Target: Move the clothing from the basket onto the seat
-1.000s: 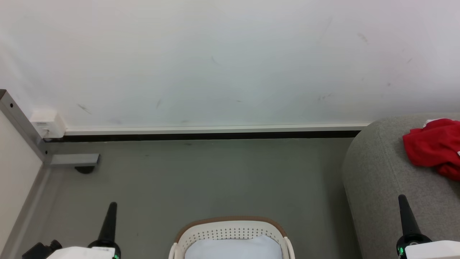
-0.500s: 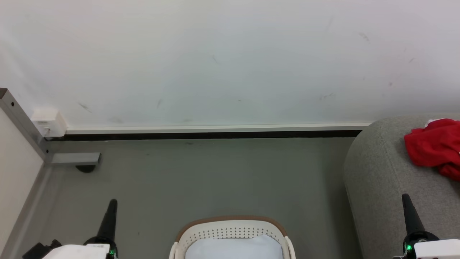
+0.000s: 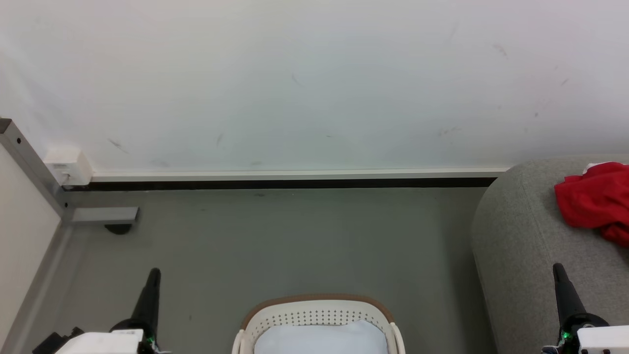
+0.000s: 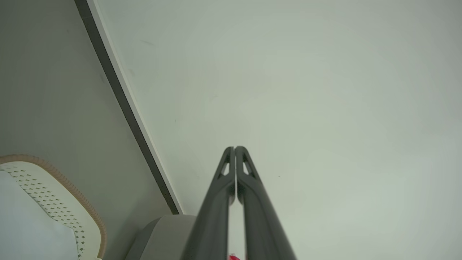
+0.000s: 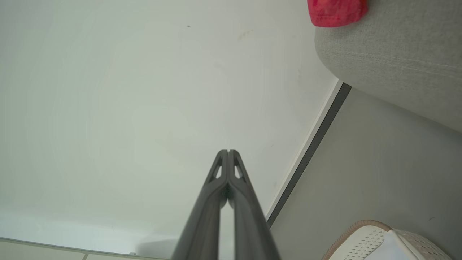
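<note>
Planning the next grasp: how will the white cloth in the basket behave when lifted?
The white cloth bulges softly in the basket, so it will likely be floppy and sag from a pinch. Being plain fabric, it is probably light. Like the crumpled red garment on the seat, it should settle in a heap, not roll.

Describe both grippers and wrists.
The left gripper and right gripper each have two long, dark grey fingers tapering to a tip, with triangular cut-outs near it. Each sits on a black collar with a green light, then a white housing.
</note>
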### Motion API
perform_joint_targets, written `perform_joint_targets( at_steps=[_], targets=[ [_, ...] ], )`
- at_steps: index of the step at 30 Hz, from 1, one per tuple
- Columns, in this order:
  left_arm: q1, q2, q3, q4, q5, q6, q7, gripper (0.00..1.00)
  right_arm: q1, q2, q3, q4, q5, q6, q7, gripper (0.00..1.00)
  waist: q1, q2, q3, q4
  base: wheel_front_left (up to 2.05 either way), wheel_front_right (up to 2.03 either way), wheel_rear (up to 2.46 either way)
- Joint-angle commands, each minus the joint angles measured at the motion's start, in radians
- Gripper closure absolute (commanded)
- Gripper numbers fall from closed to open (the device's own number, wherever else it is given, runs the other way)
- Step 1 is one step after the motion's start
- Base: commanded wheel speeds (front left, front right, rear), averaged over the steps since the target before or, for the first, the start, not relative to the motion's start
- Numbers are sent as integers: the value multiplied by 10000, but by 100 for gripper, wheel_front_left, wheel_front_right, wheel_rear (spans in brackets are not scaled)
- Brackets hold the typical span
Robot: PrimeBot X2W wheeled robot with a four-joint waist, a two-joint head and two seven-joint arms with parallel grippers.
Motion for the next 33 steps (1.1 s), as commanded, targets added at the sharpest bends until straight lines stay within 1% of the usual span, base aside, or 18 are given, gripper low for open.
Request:
perform_joint_targets(
  at_steps=[1,23,33],
  targets=[
    [-142,16,78,-26,-264,-32,102,100,-172,-80,-88,18,262,-20,64,100,0,-1,4,6,0,0,0],
    [-263,-65,207,36,-1616,-37,479,100,-247,-42,-366,93,1620,-24,495,100,0,-1,44,61,0,0,0],
    [-258,-65,206,35,-1599,-37,485,100,-250,-11,-403,97,1562,-24,522,100,0,-1,45,62,0,0,0]
  ],
)
